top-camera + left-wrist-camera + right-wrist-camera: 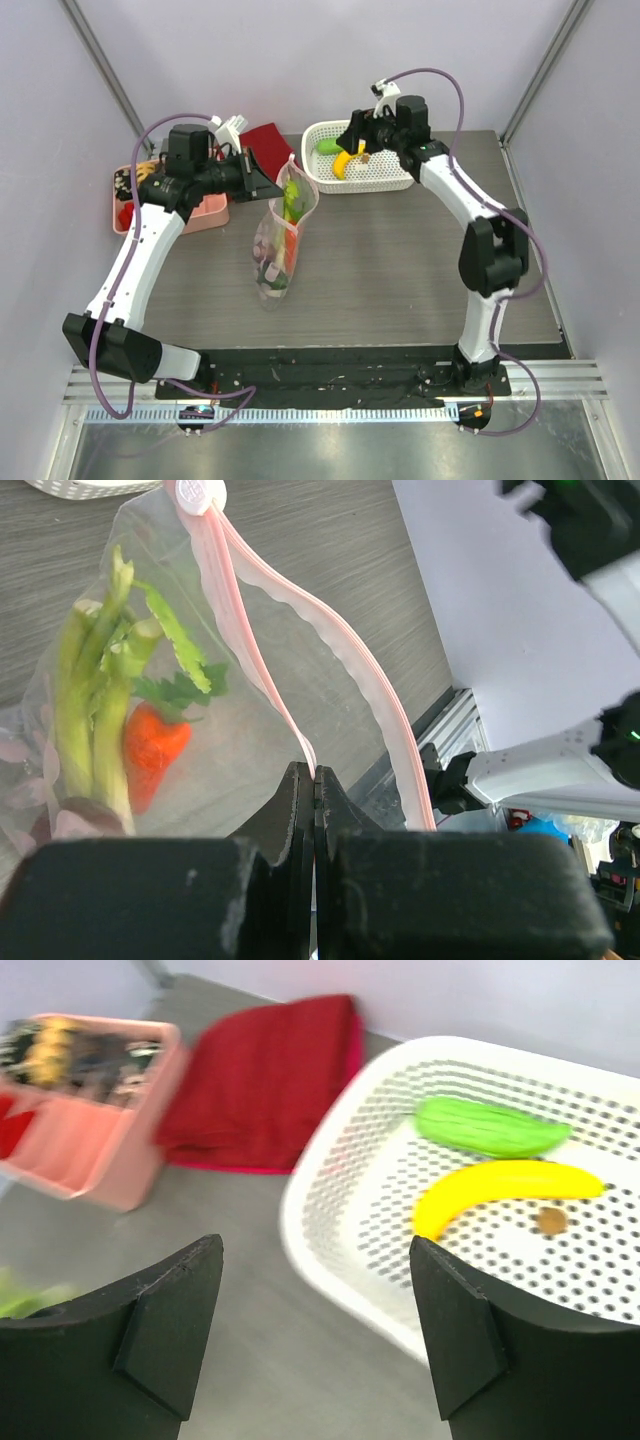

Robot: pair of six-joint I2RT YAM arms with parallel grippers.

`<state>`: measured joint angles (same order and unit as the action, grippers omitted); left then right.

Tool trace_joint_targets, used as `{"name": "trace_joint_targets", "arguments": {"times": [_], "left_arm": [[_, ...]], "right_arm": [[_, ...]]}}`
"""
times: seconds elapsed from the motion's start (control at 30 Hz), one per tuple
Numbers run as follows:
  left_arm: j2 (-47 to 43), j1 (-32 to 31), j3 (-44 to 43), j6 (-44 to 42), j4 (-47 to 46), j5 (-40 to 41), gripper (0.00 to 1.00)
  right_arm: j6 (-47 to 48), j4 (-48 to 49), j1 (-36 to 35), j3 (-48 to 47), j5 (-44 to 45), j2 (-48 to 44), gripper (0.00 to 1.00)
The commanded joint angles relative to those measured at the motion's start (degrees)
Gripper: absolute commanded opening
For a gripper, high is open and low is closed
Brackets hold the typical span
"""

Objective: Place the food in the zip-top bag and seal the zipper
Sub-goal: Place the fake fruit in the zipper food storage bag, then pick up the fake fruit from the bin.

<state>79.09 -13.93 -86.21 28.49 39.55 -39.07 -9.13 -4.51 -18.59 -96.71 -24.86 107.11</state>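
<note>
Top external view: I see the left gripper (268,182) at the far left of the desk (400,270), clenched on the top edge of the zip-top bag (278,245). The bag stretches from that gripper toward the near side, in the middle of the desk. My left wrist camera shows the jaws pressed together on one side of the pink zipper (350,665). The mouth gapes and the slider (200,494) sits at the strip's far end. Inside the bag lie a green leek (85,715) and a red-orange pepper (155,750).

The right gripper (315,1250) hovers released, fingers spread wide, at the near left rim of the white basket (300,1220). A yellow banana (500,1190) and a green piece (490,1128) lie in the basket. To the left are a red cloth (260,1080) and a pink tray (90,1150).
</note>
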Motion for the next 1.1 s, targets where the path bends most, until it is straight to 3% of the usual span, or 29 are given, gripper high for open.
{"name": "trace_joint_targets", "arguments": {"times": [0.0, 0.1, 0.27, 0.3, 0.4, 0.83, 1.07], "left_arm": [[-1.6, -0.2, 0.2, 1.0, -3.5, -0.7, 0.00], [-1.6, -0.2, 0.7, 1.0, -3.3, -0.1, 0.00], [-1.4, -0.1, 1.8, 0.6, -3.5, 0.7, 0.00], [-1.3, 0.0, 1.8, 0.6, -3.5, 0.7, 0.00], [-1.0, 0.4, 2.1, 0.7, -3.4, 0.6, 0.00], [-1.1, 2.2, 3.8, 1.4, -4.0, -0.6, 0.00], [-1.0, 3.3, 4.0, 1.0, -3.9, -1.3, 0.00]], "right_arm": [[1.5, 3.7, 1.5, -9.7, 6.4, 11.0, 0.81], [-4.1, 2.1, 1.8, -17.8, 14.6, 19.1, 0.77], [-11.5, 4.2, 0.1, -20.4, 22.8, 25.0, 0.71], [-12.3, 4.2, -0.7, -21.2, 28.1, 26.7, 0.68], [-14.2, 0.7, -3.2, -24.5, 33.7, 30.2, 0.68], [-17.9, -1.7, -6.1, -31.3, 41.5, 39.9, 0.71], [-16.2, -3.3, -6.5, -31.8, 47.4, 41.7, 0.64]]}}
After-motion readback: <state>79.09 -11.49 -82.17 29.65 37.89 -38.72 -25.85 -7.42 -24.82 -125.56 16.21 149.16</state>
